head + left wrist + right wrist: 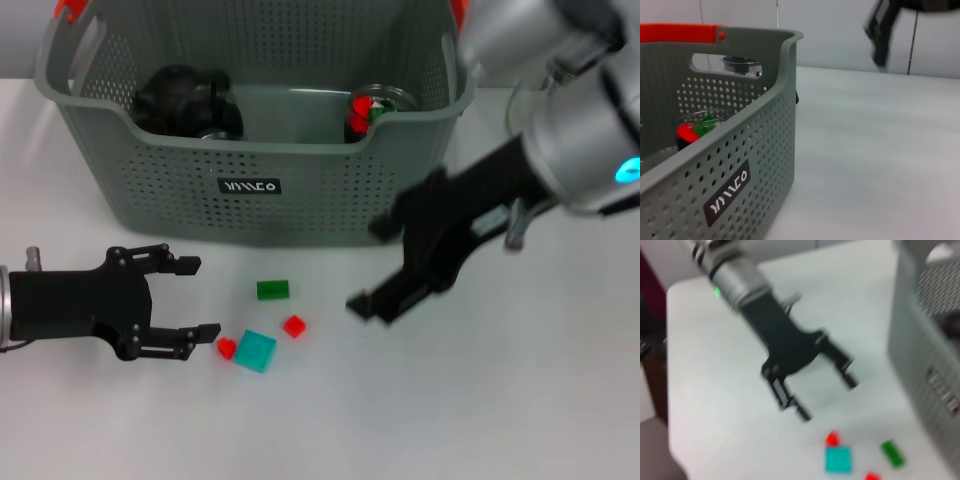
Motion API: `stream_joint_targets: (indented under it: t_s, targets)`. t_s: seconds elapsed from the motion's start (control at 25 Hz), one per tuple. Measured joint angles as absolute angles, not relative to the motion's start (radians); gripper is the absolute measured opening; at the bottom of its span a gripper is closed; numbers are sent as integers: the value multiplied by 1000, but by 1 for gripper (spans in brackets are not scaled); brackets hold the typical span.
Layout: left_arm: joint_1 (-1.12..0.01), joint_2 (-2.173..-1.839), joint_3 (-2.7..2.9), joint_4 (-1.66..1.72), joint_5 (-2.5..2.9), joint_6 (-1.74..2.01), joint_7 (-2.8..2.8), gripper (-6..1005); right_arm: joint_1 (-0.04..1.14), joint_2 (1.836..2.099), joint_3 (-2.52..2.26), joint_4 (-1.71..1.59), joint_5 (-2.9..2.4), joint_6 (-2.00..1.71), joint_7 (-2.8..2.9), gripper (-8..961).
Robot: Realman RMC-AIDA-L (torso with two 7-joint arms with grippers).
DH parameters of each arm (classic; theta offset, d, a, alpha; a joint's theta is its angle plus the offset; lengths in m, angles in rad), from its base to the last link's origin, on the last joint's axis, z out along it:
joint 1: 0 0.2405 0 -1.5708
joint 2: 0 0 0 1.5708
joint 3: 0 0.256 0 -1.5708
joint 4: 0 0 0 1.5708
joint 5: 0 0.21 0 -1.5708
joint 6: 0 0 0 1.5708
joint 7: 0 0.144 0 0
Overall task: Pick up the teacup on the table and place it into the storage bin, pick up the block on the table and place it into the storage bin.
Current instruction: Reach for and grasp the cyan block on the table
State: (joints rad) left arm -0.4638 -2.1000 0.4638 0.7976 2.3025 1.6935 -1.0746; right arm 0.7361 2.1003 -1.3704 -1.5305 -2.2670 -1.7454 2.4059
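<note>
The storage bin (250, 215) stands at the back of the table, with its black label facing me. Inside it, on the right, stands a clear glass teacup (375, 105) holding red and green pieces; the left wrist view shows the teacup (700, 130) over the bin's rim. Loose blocks lie in front of the bin: green (272, 290), red (293, 326), small red (226, 348) and teal (255, 351). My left gripper (205, 297) is open, low over the table, just left of the small red block. To the right of the blocks my right gripper (367, 266) hangs open and empty.
A black object (185, 100) lies in the bin's left half. Orange handle clips (680, 33) sit on the bin's ends. The right wrist view shows the left gripper (829, 399), the blocks (838, 460) and the bin wall (925, 355). White tabletop (450, 400) lies in front.
</note>
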Motion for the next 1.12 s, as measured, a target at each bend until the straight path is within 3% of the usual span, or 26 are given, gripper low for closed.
stream_joint_targets:
  t_s: [0.44, 1.12]
  targets:
    - [-465, -2100, 469, 794, 2303, 1694, -1071, 846, 826, 2108, -1765, -1115, -2226, -1352, 2400, 944]
    - [-463, -2100, 465, 788, 2300, 1684, -1071, 846, 867, 2118, -2049, -970, -2158, -951, 2412, 943]
